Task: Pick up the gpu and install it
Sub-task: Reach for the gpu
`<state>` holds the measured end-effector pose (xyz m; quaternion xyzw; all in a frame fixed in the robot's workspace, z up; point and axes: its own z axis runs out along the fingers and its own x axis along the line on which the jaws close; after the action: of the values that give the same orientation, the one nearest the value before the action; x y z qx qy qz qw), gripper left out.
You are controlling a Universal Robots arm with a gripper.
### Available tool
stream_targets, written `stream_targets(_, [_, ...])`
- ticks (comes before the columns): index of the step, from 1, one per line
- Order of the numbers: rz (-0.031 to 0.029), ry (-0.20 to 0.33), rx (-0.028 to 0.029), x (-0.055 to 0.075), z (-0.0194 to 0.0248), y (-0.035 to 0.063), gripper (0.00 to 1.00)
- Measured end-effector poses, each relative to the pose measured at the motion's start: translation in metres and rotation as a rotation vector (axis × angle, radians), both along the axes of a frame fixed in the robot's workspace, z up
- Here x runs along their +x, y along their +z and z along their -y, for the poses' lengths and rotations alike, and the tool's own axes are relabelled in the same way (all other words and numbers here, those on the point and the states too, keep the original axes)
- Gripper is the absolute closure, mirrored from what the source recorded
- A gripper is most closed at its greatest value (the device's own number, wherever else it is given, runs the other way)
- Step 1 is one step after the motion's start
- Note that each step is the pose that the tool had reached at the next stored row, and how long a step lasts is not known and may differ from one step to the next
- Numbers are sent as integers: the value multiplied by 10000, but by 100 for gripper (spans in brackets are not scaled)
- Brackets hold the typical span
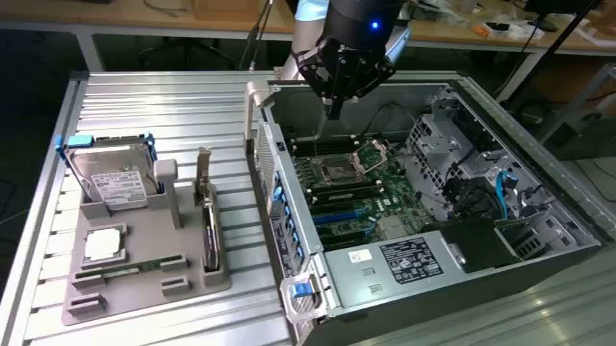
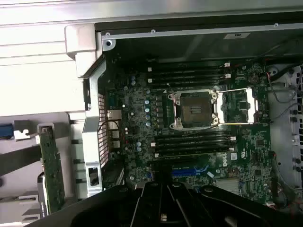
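Gripper (image 1: pixel 334 108) hangs over the open computer case (image 1: pixel 273 209) in the exterior view, its fingers closed together on nothing, tip above the motherboard (image 1: pixel 356 180). At seven o'clock from it I find the gpu (image 1: pixel 210 231), standing on edge in a grey holder tray (image 1: pixel 144 288) outside the case, untouched. To pick well, I judge the fingers must part, then close squarely on the card's upper edge, clear of the bracket. At ten o'clock from the gpu stands a hard drive (image 1: pixel 111 180); I cannot read its white label, nor the black power supply label (image 1: pixel 409 261).

In the wrist view, the closed fingers (image 2: pixel 154 203) show near the motherboard's blue slot. The gpu (image 2: pixel 51 175) shows edge-on just outside the case wall.
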<state>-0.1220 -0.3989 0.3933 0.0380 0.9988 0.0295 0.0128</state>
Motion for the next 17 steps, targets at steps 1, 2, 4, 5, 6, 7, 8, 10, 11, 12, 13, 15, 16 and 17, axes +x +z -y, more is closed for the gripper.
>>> stream_targets(1, [0, 0, 6, 0, 0, 0, 89])
stream_targets(2, [0, 0, 12, 0, 0, 0, 89])
stream_targets(4, [0, 0, 34, 0, 0, 0, 89])
stream_targets(5, [0, 0, 35, 0, 0, 0, 89])
stream_targets(6, [0, 0, 35, 0, 0, 0, 89])
stream_targets(7, [0, 0, 35, 0, 0, 0, 89])
stream_targets(8, [0, 0, 35, 0, 0, 0, 89])
stream_targets(10, [0, 1, 35, -2, 0, 0, 89])
stream_targets(11, [0, 1, 35, -2, 0, 0, 89])
stream_targets(12, [0, 1, 35, -3, 0, 0, 89])
stream_targets(13, [-1, 1, 34, -3, 0, 0, 89])
stream_targets(15, [-1, -1, 35, -13, 1, 0, 89])
stream_targets(16, [-1, -1, 35, -21, 1, 0, 89])
stream_targets(17, [-1, 0, 35, -33, 0, 0, 89])
